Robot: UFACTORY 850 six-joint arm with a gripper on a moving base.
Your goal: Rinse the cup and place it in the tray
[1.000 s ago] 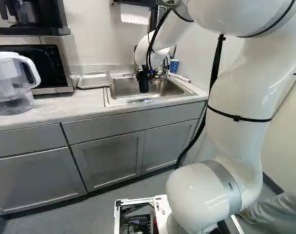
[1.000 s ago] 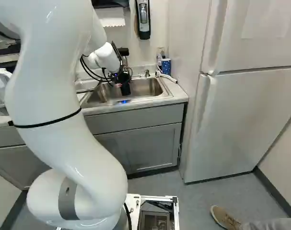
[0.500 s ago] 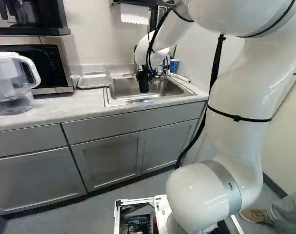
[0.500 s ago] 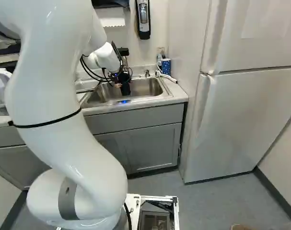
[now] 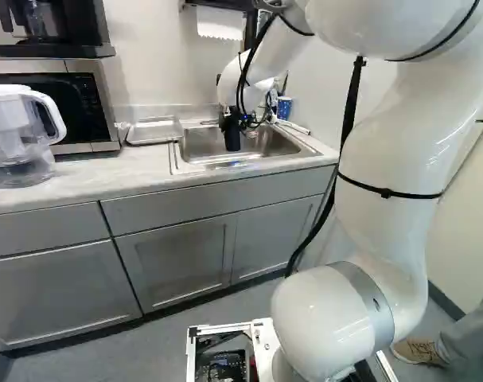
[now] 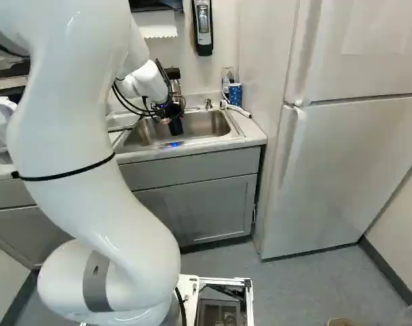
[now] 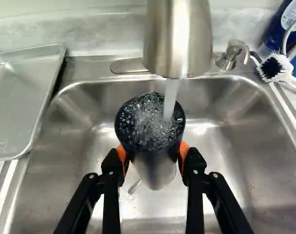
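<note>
In the left base view my gripper [image 5: 235,124] is over the sink with the dark cup [image 5: 232,142] below it. Up close in the wrist view, the gripper [image 7: 152,158] is shut on the cup [image 7: 155,163], an orange pad on either side. The cup's mouth faces the camera, and water from the faucet [image 7: 178,39] runs into it, bubbling inside. The sink basin [image 7: 226,161] lies beneath. The metal tray [image 7: 21,92] rests on the counter beside the sink; it also shows in the left base view [image 5: 155,130].
Beside the sink, opposite the tray, are a scrub brush [image 7: 279,68], a blue bottle [image 7: 279,29] and a dotted blue cup [image 6: 235,92]. A soap pump [image 7: 230,54] stands behind the basin. A water pitcher [image 5: 18,135] and microwave [image 5: 90,103] stand farther along the counter.
The wrist and gripper have shifted slightly toward the tray side, the cup moving with them. The base has stayed in place.
</note>
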